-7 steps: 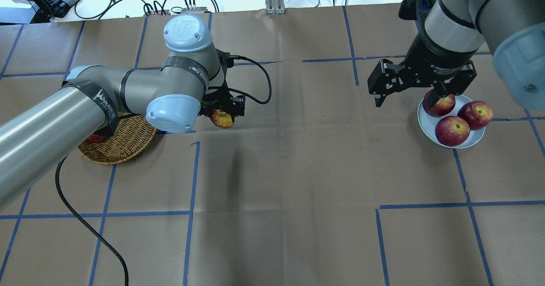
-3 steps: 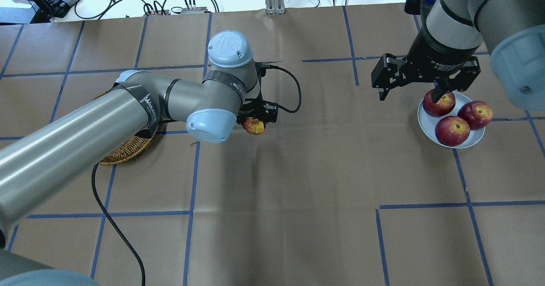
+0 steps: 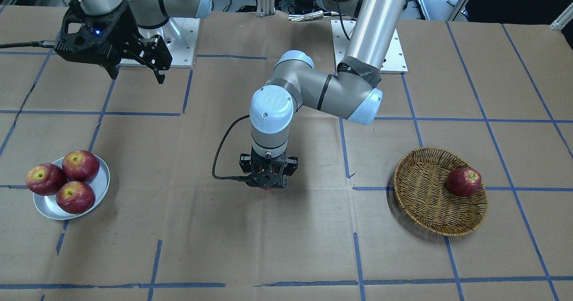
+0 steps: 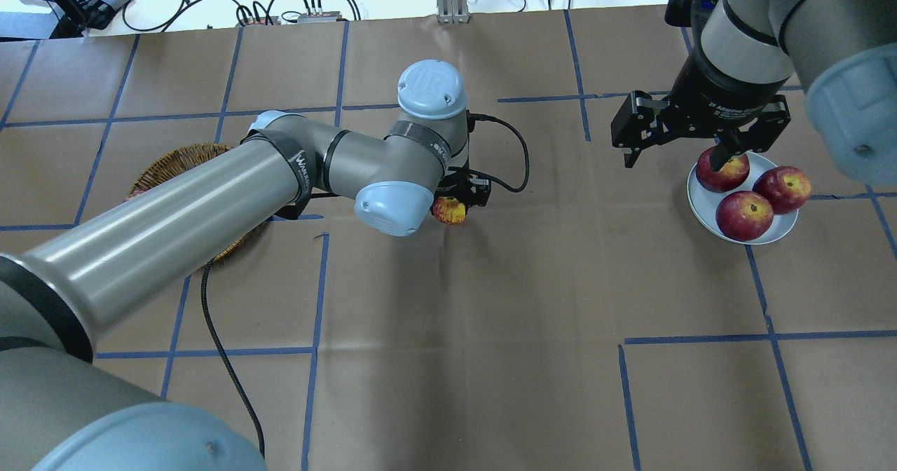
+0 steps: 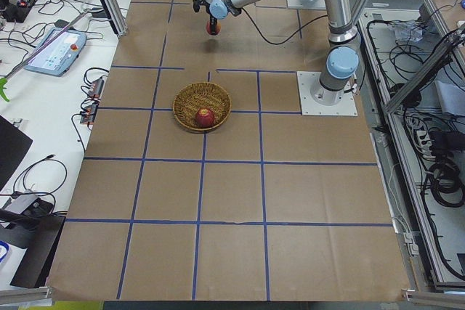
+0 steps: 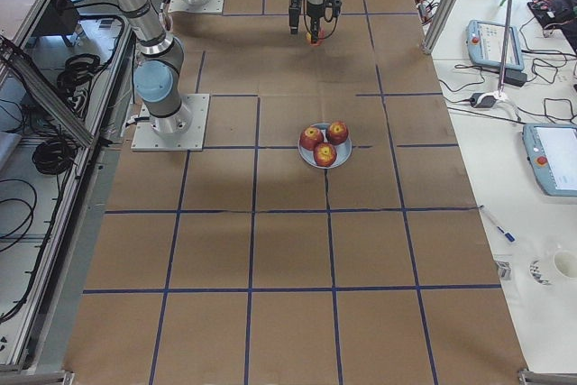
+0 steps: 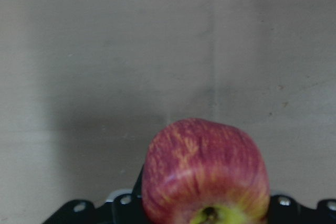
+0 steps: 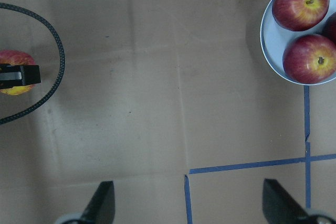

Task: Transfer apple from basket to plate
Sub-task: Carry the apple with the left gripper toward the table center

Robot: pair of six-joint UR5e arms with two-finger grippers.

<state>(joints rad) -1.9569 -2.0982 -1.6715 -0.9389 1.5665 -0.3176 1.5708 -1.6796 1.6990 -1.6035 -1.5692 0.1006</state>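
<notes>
**Carry phase, apple in transit.** The left gripper [image 3: 267,182] points straight down over the middle of the table [image 4: 490,331], its fingers closed on the apple [image 4: 449,210]. The left wrist view shows the apple [image 7: 205,174] seated between them, its yellow stem hollow turned toward the camera. The load hangs clear of the paper, well apart from both the basket [image 3: 425,198] at the left and the plate [image 3: 103,178] at the right. One darker apple [image 3: 464,182] remains in the basket.

The right gripper [image 3: 135,75] hangs raised on the plate's side of the table, fingers spread wide and holding nothing.

**Doing the step well (judgement).**
- The plate already carries three red apples [image 3: 80,165], so little floor is free. The widest bare strip appears to be on its left, the side from which the load would arrive.
- The carry should go rightward at a height that clears the raised rim. The grip should be kept firm, since a round fruit held on two pads can swivel.
- The right arm is close to that route. It should either be kept out of the way or take the apple in a hand-over, if the left arm's reach falls short.
- The fingers should open only once the apple is low over the bare strip. Dropped from higher, it may roll off or knock its neighbours.
</notes>
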